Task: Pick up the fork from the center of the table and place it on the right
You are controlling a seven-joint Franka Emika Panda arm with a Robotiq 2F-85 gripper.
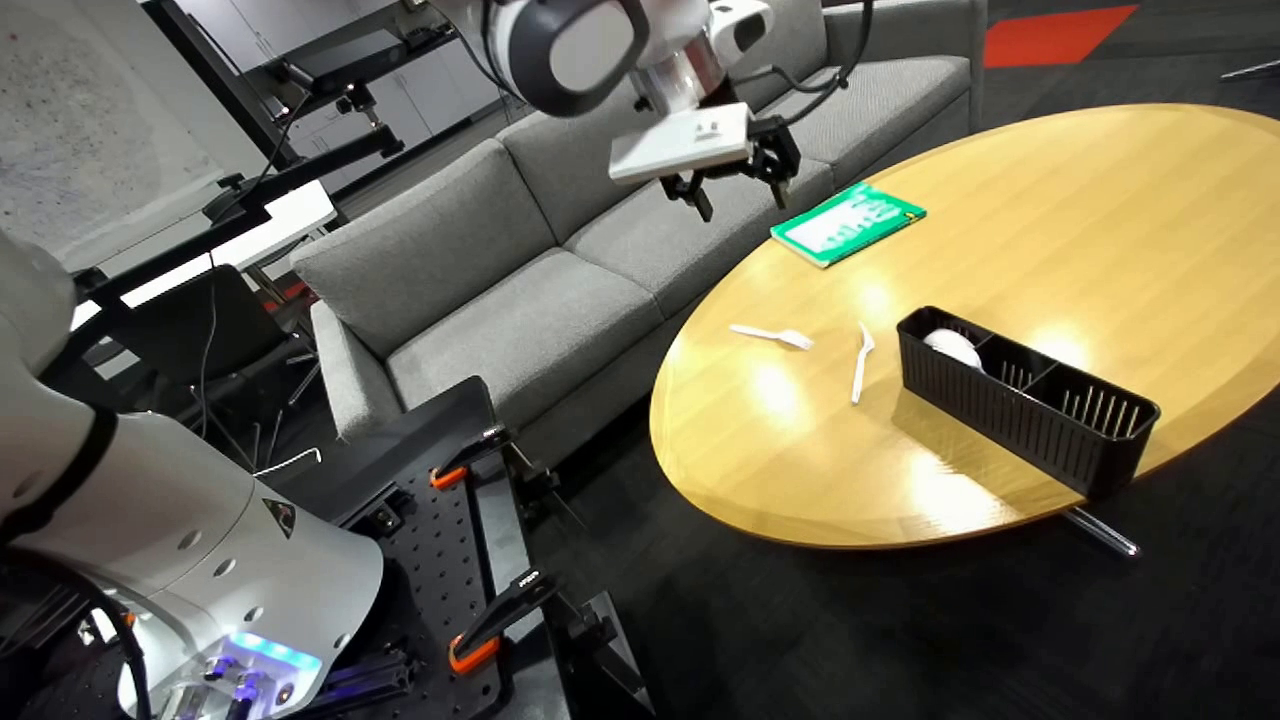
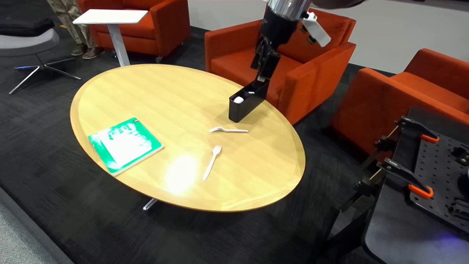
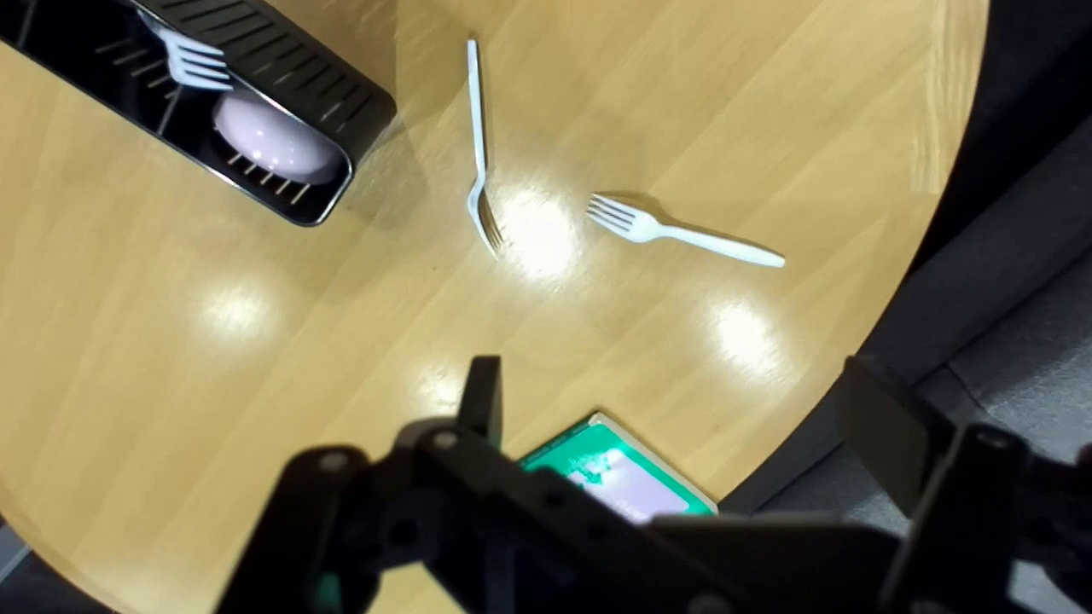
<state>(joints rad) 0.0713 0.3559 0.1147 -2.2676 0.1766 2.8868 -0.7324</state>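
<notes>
Two whitish forks lie on the light-wood table [image 1: 1120, 200]. One lies flat, farther from the black tray [image 1: 985, 410]; this flat fork [image 1: 768, 333] shows in both exterior views [image 2: 211, 164] and in the wrist view [image 3: 646, 228]. The other, the tilted fork [image 1: 858, 378], lies closer to the tray and shows in both exterior views [image 2: 234, 130] and the wrist view [image 3: 477, 119]. My gripper [image 1: 742, 203] is open and empty, in the air above the table, apart from both forks. Its fingers [image 3: 670, 375] stand wide apart in the wrist view.
The divided tray holds a pale round object [image 3: 273, 141] and another fork [image 3: 194, 64]. A green book [image 2: 126, 145] lies near the table's edge by the grey sofa [image 1: 560, 310]. Orange armchairs [image 2: 318, 77] stand beside the table.
</notes>
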